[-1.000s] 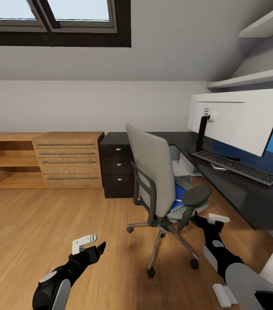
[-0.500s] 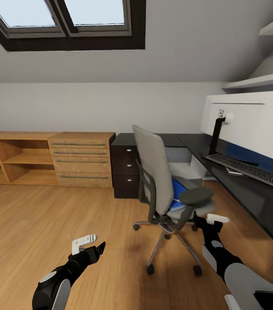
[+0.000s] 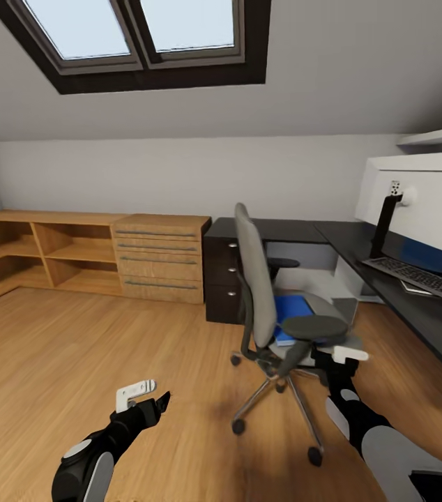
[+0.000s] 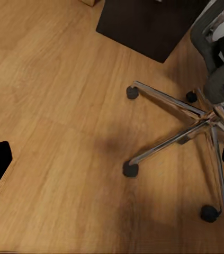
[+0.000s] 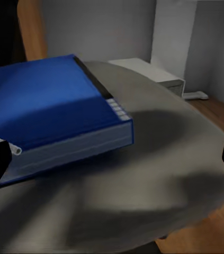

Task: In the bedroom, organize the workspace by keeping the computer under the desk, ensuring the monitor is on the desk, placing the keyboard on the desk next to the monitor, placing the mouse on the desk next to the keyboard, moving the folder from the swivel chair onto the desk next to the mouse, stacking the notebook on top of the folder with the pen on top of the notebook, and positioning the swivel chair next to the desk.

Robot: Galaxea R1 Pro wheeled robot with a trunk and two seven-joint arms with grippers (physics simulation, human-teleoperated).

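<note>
Overhead, a black-framed skylight (image 3: 148, 42) cuts the sloped grey ceiling of the bedroom, above a light, grained wood floor (image 3: 61, 362) and low wooden shelving (image 3: 74, 254) along the far wall. We see the swivel chair (image 3: 256, 286), grey-upholstered with matte black armrests and a polished five-spoke base on castors, standing just off the black-topped desk (image 3: 416, 307). On the chair seat lies the folder (image 5: 48, 106), a flat bright-blue rectangle with a pale edge, reaching toward the seat's back edge. On the desk, the monitor (image 3: 430, 202) shows its white back, with the keyboard (image 3: 423, 279) just beside its stand. Our left gripper (image 3: 144, 396) hangs over bare floor, fingers spread, holding nothing. Our right gripper (image 3: 336, 357) sits by the chair's near armrest, fingers apart and empty, with the folder between them in the wrist view.
</note>
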